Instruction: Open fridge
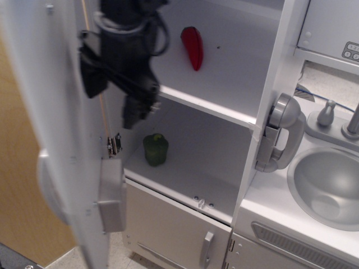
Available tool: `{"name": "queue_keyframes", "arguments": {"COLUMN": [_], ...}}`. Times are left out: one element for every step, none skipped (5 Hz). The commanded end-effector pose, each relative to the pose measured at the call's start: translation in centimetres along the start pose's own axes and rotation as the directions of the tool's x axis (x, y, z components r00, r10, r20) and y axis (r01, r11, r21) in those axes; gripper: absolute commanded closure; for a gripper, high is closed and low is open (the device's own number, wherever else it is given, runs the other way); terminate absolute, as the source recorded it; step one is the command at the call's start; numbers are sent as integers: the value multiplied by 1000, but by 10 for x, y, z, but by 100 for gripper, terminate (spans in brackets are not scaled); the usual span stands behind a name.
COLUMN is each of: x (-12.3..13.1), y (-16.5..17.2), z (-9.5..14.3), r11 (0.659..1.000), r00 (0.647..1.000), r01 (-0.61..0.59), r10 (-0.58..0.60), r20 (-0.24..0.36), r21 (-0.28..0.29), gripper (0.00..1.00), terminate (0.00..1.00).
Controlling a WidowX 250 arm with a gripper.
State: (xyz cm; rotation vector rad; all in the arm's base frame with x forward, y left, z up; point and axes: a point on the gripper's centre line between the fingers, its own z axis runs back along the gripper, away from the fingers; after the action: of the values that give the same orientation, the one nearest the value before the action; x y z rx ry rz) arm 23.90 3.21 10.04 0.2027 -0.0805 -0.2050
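The fridge (235, 67) is a tall white toy cabinet, and its large door (53, 112) stands swung wide open to the left, blurred by motion. The back of the dispenser recess (112, 195) shows on the door's inner face. White shelves (207, 106) are exposed inside. My black gripper (133, 115) hangs in the opening, just inside the door near its hinge side and above the lower shelf. It is blurred, so I cannot tell how its jaws stand. It holds nothing that I can see.
A red chili pepper (192, 47) lies on the upper shelf and a green bell pepper (155, 149) on the lower one. A grey handset (279, 134) hangs on the fridge's right wall. A sink (328, 182) and tap (353, 120) are at the right, and a small low door (185, 235) below.
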Motion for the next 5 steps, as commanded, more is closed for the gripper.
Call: {"name": "queue_keyframes", "arguments": {"x": [-5,-6,-5,0,0], "y": [45,66,85,87,87], "z": [7,10,8,7,7], "r11": [999,1000,1000,998,998], "r00": [996,995,996,996,996], "r01": [15,6,-26,-63,-63], "r10": [-17,-7,25,62,62], "r20": [87,97,80,68,68], "r21": [29,5,9,13,13], "gripper": [0,0,0,0,0], "terminate": [0,0,0,0,0]}}
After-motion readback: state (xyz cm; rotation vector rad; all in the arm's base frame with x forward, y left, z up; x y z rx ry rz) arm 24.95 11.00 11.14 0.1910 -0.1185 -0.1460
